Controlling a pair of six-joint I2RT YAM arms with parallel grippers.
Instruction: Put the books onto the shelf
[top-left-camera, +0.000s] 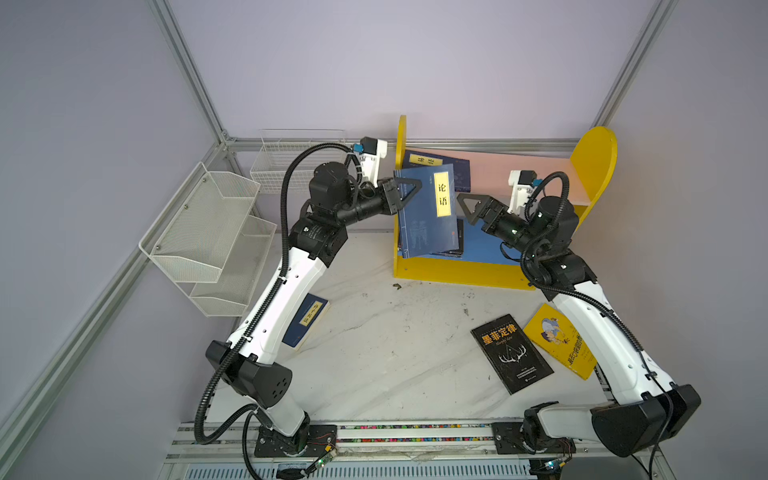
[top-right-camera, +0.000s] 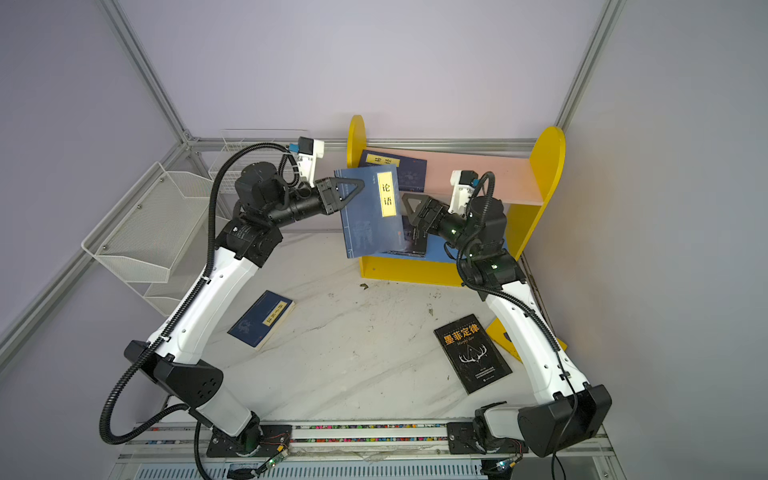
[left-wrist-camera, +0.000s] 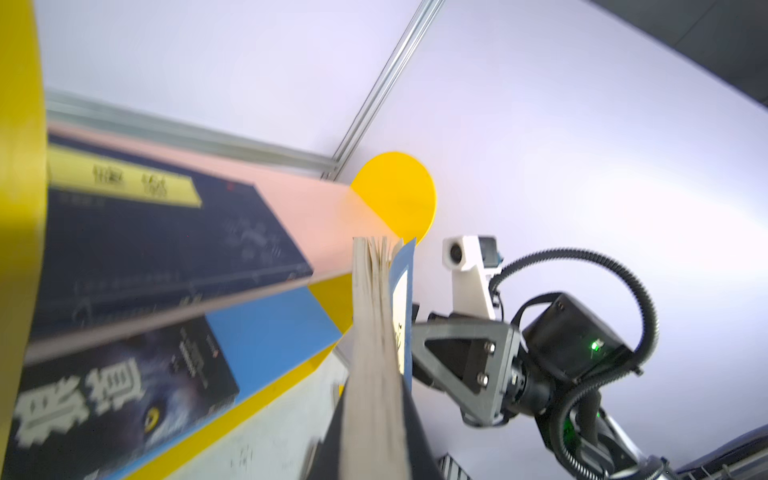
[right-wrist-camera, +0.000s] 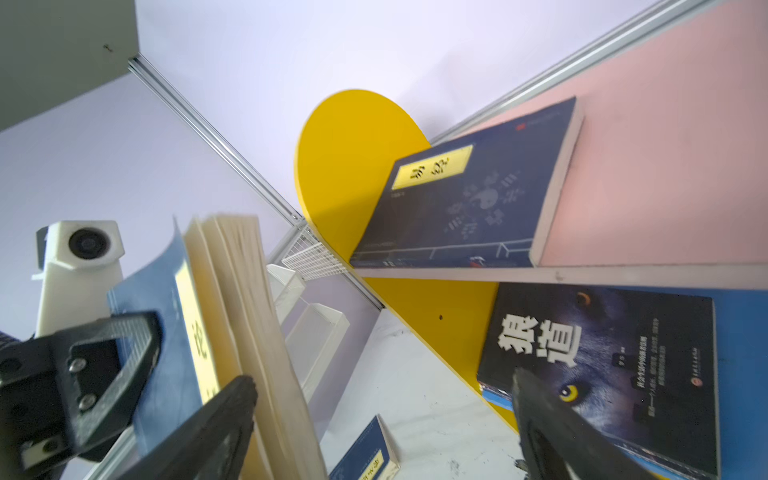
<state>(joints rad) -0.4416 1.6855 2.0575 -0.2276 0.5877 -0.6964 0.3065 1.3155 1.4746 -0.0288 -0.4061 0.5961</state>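
My left gripper (top-left-camera: 411, 192) is shut on the left edge of a blue book with a yellow label (top-left-camera: 424, 212), holding it upright in front of the shelf (top-left-camera: 594, 166). The left wrist view shows its page edge (left-wrist-camera: 374, 353) clamped. My right gripper (top-left-camera: 467, 210) stands open just right of that book, apart from it, with nothing between its fingers (right-wrist-camera: 241, 399). A navy book (right-wrist-camera: 469, 199) lies on the pink upper board. A black wolf book (right-wrist-camera: 602, 353) lies on the blue lower board. On the table lie a navy book (top-left-camera: 307, 320), a black book (top-left-camera: 511, 353) and a yellow book (top-left-camera: 561, 340).
A white mesh tiered rack (top-left-camera: 208, 241) hangs on the left wall, with a white wire basket (top-left-camera: 291, 158) behind the left arm. The right arm (top-left-camera: 602, 332) lies over part of the yellow book. Aluminium frame rails run along the walls.
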